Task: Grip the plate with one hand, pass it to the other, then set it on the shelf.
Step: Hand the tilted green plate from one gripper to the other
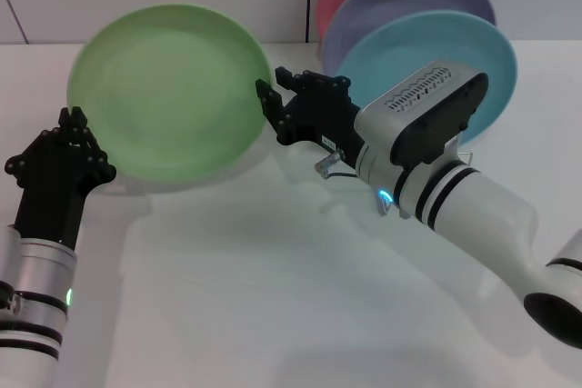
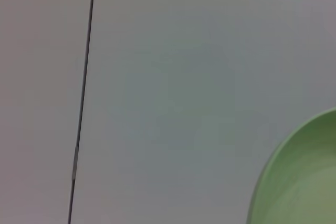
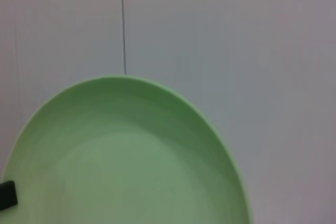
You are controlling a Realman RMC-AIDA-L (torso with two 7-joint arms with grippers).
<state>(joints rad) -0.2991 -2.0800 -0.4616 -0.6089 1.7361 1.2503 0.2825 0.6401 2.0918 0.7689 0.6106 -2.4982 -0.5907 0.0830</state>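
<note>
While the green plate (image 1: 173,93) stands tilted in the air above the worktop (image 1: 273,297), both grippers sit at its rim: the left gripper (image 1: 71,144) at the lower left edge, the right gripper (image 1: 293,102) at the right edge. Whether both sets of fingers are clenched on it I cannot tell. Before the left lets go, the right should be seen to clamp the rim firmly (the rack (image 1: 329,163) is mostly hidden behind it).
</note>
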